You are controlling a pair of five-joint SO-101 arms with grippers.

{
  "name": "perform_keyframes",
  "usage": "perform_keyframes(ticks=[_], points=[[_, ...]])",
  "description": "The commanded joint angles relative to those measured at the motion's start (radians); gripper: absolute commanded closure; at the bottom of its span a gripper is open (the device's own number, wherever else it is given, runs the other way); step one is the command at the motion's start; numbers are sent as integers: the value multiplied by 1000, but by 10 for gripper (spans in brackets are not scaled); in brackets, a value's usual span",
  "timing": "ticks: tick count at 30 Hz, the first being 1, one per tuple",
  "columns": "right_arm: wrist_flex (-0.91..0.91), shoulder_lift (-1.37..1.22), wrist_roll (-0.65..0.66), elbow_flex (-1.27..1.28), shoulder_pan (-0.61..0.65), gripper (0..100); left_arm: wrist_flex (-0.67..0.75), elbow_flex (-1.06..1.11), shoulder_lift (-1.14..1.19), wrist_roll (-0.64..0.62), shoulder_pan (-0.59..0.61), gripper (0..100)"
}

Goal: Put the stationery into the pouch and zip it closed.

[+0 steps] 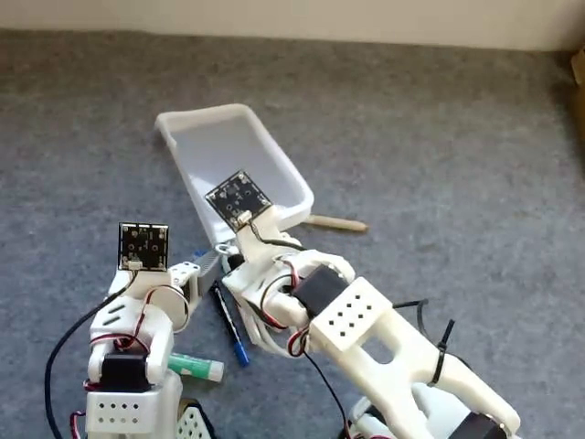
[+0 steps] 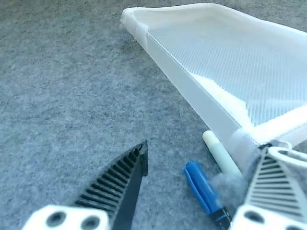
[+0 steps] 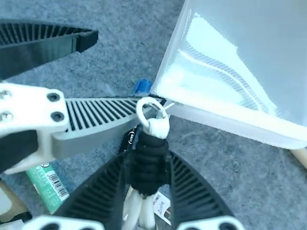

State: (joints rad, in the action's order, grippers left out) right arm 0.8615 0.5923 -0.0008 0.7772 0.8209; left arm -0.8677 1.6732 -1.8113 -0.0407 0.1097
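The white mesh pouch (image 1: 228, 155) lies flat on the grey carpet (image 1: 457, 137) and is the reference for everything here. The right gripper (image 3: 147, 160) sits at the pouch's near corner. Its black jaws are pinched tight on the zip pull (image 3: 152, 125), with the cord-wrapped tab held between them and the ring poking out.

The left gripper (image 2: 204, 151) is spread wide and holds nothing. Its white jaw is just beside that same corner and its black jaw stands out over bare carpet.

The stationery lies outside the pouch. The green glue stick (image 1: 195, 368) is farthest from the near corner, and the blue pen (image 1: 228, 325) and a white pen (image 2: 219, 153) are just off it. The wooden pencil (image 1: 336, 222) lies along the pouch's near end.

The step looks like working the zip so the mouth can take the items. To do it well, the pull should travel straight along the zip line and stay low, without lifting. A loose pouch on carpet will probably drag after the slider, so the left gripper should clamp the corner fabric first. The blue pen lies between its jaws, so it needs to close on the pouch edge and not on the pen.
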Motion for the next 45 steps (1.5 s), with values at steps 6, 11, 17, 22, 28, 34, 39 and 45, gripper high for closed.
perform_keyframes(ticks=[6, 11, 17, 22, 28, 34, 39, 45], points=[[7, 51, 9, -12, 16, 994, 29, 19, -8, -3, -38, 671], [61, 145, 12, -10, 15, 994, 28, 19, -8, -3, -38, 671], [47, 328, 15, 96, -2, 994, 28, 19, -7, -5, -33, 671], [-15, 378, 15, 196, -1, 994, 32, 18, -10, -2, -31, 782], [-31, 378, 17, 203, -65, 994, 32, 10, -10, -2, -31, 916], [-81, 378, 17, 208, -183, 994, 34, 7, -12, -2, 30, 937], [-119, 378, 9, 209, -271, 994, 55, 4, -12, -3, 71, 937], [-136, 383, 8, 209, -337, 994, 55, 2, -12, -3, 94, 937]])
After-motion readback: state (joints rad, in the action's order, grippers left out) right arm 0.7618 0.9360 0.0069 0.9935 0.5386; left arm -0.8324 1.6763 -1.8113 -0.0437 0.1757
